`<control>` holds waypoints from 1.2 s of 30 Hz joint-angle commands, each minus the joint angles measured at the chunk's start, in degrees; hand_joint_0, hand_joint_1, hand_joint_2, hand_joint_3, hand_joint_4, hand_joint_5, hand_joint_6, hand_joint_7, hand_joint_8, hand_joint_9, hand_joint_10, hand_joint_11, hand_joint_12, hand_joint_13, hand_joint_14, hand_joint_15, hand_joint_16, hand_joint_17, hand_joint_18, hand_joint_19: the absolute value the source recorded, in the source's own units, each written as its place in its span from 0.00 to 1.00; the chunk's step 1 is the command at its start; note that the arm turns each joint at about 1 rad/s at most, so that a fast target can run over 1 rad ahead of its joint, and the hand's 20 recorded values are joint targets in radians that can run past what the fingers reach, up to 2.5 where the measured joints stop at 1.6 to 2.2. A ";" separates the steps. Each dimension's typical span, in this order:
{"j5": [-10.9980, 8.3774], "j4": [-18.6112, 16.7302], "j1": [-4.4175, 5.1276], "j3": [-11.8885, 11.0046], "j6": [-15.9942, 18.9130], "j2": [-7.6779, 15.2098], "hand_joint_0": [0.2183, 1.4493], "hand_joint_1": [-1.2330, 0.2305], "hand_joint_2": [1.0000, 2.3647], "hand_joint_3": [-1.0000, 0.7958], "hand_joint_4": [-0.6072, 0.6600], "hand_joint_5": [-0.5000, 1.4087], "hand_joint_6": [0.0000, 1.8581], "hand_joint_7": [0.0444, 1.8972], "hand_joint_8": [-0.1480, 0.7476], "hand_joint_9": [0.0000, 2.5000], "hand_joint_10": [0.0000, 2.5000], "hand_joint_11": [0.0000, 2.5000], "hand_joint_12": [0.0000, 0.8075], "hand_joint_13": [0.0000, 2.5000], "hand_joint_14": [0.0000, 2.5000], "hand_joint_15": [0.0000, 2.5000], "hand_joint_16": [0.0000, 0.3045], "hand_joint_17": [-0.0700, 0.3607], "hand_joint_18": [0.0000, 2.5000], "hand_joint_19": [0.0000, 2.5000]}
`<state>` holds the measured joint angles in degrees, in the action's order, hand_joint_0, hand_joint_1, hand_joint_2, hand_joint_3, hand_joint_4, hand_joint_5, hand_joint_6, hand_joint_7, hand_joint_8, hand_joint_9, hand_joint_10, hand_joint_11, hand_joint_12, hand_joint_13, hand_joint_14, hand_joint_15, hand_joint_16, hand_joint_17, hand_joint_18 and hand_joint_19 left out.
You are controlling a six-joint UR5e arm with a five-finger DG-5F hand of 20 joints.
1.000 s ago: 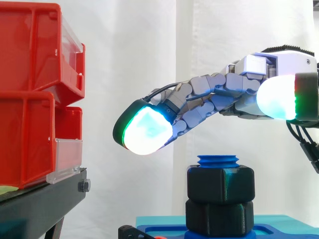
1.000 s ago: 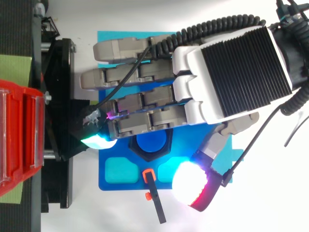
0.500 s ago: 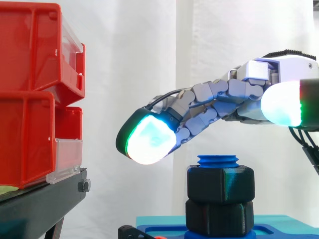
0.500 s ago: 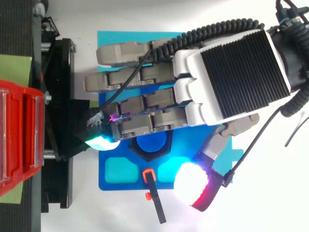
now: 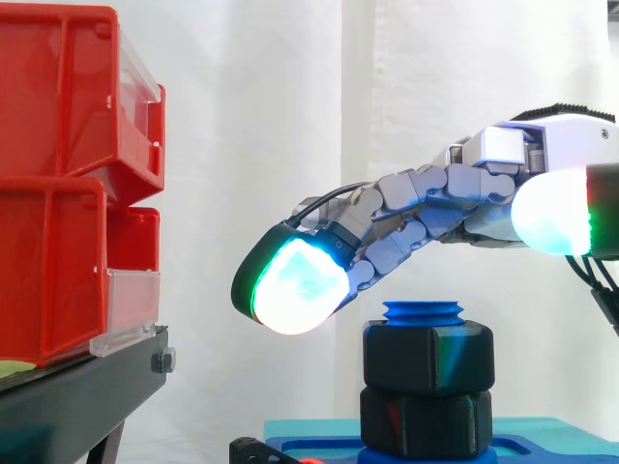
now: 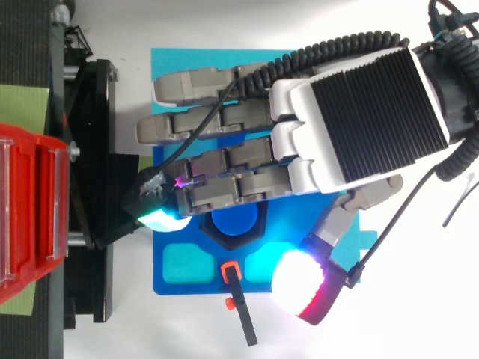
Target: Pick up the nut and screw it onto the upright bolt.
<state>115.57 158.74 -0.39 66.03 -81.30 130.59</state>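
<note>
Hand (image 6: pixel 359 120), fingers loosely straight, empty, over bolt (image 5: pixel 423 312) bearing two stacked nuts (image 5: pixel 428 356); red bins (image 5: pixel 58 184) on stand (image 5: pixel 87 391), clear of hand

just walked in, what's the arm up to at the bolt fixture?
The hand hovers over the upright blue bolt, its fingers stretched out, relaxed and holding nothing. Two black nuts sit stacked on the bolt: the upper nut just under the bolt's tip, the lower nut down at the blue base. In the side view there is a gap between the fingers and the bolt top. The red bins stand off to the side.
</note>
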 commanded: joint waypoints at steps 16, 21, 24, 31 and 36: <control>0.01 0.43 -0.14 0.51 -0.09 0.01 0.16 0.78 0.00 0.28 0.63 0.21 0.27 0.41 0.43 0.17 0.00 0.00 0.47 0.00 0.00 0.00 0.19 0.47 0.00 0.00; 0.01 -0.18 -0.23 1.30 0.00 0.01 0.16 0.78 0.00 0.28 0.64 0.21 0.27 0.45 0.44 0.17 0.00 0.00 0.47 0.00 0.00 0.00 0.19 0.47 0.00 0.00; -0.08 0.17 -0.32 1.30 0.09 -0.08 0.16 0.78 0.00 0.28 0.65 0.22 0.27 0.46 0.44 0.18 0.00 0.00 0.47 0.00 0.00 0.00 0.19 0.47 0.00 0.00; 0.01 0.17 -0.67 1.21 0.53 0.01 0.16 0.78 0.00 0.28 0.67 0.23 0.27 0.56 0.45 0.19 0.00 0.00 0.48 0.00 0.00 0.00 0.19 0.46 0.00 0.00; 0.01 0.08 -0.76 1.21 0.53 0.01 0.17 0.76 0.00 0.28 0.65 0.23 0.27 0.64 0.46 0.22 0.00 0.00 0.48 0.02 0.00 0.00 0.19 0.46 0.00 0.00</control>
<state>115.57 158.85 -1.05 67.30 -80.79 130.55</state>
